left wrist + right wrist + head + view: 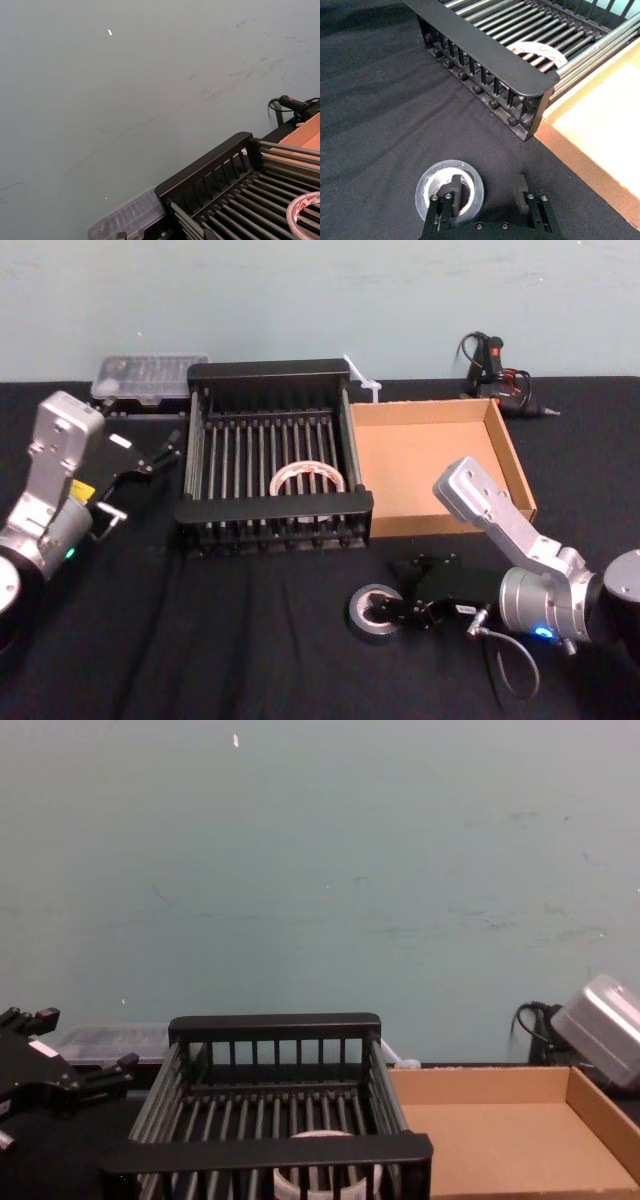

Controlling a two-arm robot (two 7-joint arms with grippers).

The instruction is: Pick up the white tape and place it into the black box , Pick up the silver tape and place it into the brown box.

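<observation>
The silver tape (368,611) lies flat on the black cloth in front of the black box (270,510). My right gripper (398,608) is down at the silver tape (432,181). One finger (451,192) stands inside its pale core. The other finger (522,187) is outside the roll, with a gap to its rim, so this gripper (486,182) is open. The white tape (308,480) lies on the black box's slatted floor, toward the right; it also shows from the left wrist (305,215). The brown box (520,465) stands to the right of the black box. My left gripper (150,455) hangs open beside the black box's left side.
A clear plastic case (150,375) sits behind the black box at the back left. A black tool with a cable (495,370) lies at the back right by the wall. Bare black cloth spreads across the front of the table.
</observation>
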